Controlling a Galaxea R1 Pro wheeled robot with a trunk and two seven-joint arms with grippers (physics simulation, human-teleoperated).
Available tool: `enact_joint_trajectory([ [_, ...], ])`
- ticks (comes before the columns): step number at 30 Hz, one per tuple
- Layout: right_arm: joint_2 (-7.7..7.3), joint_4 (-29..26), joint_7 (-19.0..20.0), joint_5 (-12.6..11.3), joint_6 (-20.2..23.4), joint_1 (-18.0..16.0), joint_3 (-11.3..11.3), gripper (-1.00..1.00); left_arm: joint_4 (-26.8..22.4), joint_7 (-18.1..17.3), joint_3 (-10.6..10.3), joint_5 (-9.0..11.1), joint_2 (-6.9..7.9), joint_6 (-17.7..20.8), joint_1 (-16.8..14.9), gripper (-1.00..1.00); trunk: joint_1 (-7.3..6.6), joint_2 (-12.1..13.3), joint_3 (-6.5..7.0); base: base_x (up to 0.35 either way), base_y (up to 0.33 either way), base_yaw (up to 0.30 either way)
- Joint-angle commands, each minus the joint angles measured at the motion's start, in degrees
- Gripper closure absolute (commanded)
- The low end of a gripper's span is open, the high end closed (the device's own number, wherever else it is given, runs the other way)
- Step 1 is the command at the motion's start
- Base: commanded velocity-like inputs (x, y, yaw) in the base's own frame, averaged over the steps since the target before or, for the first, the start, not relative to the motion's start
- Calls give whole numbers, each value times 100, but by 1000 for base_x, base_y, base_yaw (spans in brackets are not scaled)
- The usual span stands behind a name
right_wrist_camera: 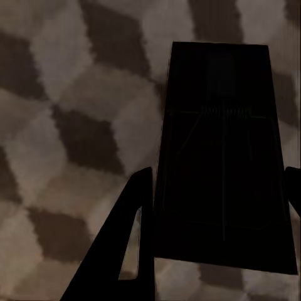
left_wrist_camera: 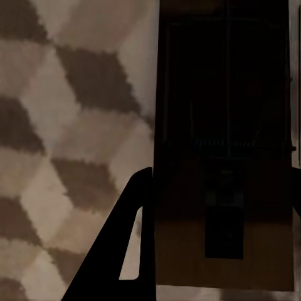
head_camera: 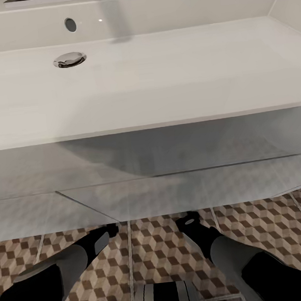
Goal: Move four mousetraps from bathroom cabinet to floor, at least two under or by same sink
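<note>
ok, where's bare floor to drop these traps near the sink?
Bare patterned floor lies between the left hand and the right hand, and beyond the right arm toward the picture's right edge. The sink overhangs further forward. Each wrist view shows a mousetrap between the fingers over bare tile.

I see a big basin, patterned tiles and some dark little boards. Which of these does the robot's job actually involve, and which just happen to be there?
Part of the job:
- mousetrap between the left gripper fingers
- mousetrap between the right gripper fingers
- sink
- bathroom floor

Just there:
- drain plug
- overflow hole
</note>
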Motion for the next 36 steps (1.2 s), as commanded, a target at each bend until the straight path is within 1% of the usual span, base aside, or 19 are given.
enact_joint_trajectory([
  [1,0,-2,-36,-67,30,-22,49,100,-19,43,-35,21,6,28,-27,100,-1,-1,-3,0,0,0],
  [8,0,3,-36,-96,36,-65,49,100,-17,43,-29,21,6,39,-94,100,-1,-1,-3,0,0,0],
  [16,0,4,-27,-403,36,-105,49,100,21,43,-20,30,18,23,-95,100,-1,-1,-3,0,0,0],
  [29,0,18,-35,-453,52,-121,49,100,4,43,-20,30,21,6,-92,100,-1,-1,-3,0,0,0],
  [30,0,34,-35,-458,94,-150,49,100,6,43,-20,30,21,7,-93,100,-1,-1,-3,0,0,0],
  [34,0,52,-30,-502,527,-218,49,100,8,43,-20,36,16,18,-94,100,-1,-1,-3,0,0,0],
  [36,0,51,-28,-528,665,-245,49,100,4,43,-17,38,13,21,-94,100,-1,-1,-3,0,0,0],
])
